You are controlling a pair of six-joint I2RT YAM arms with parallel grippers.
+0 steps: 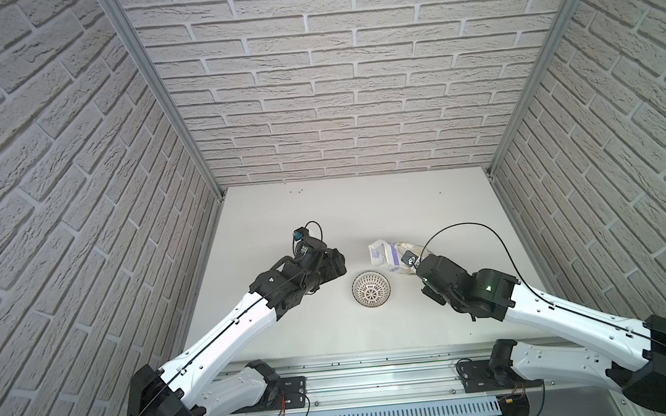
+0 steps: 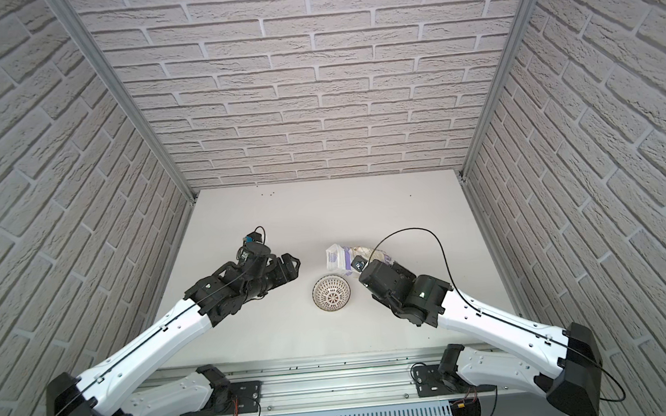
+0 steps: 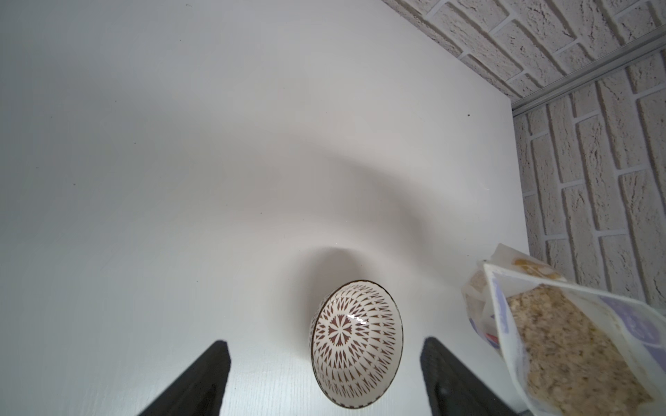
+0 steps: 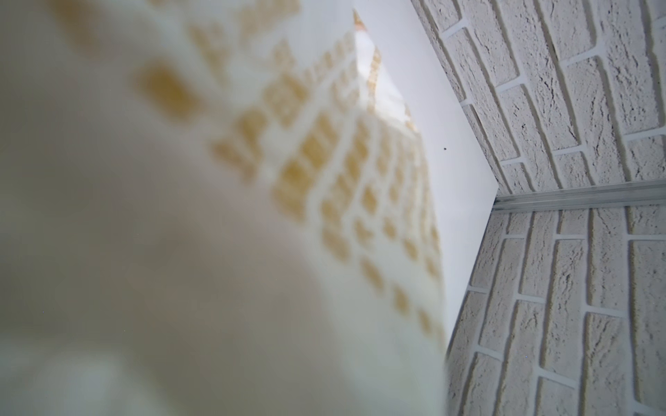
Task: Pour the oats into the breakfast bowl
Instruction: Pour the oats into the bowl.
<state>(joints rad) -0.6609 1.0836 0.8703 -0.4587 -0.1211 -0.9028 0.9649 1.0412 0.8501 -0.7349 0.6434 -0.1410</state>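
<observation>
Nearest me, the breakfast bowl (image 1: 371,290) sits upright about mid-tabletop (image 1: 324,218), its patterned inside in full view. My left hand (image 3: 324,345) hangs on the bowl's left-edge side, fingers spread wide, gripping nothing. Just beyond the bowl, toward the right edge, my right hand (image 1: 411,266) is clamped on the bag of oats (image 1: 385,254) — tipped over, long axis running left to right, open mouth toward the left edge, flakes inside.
</observation>
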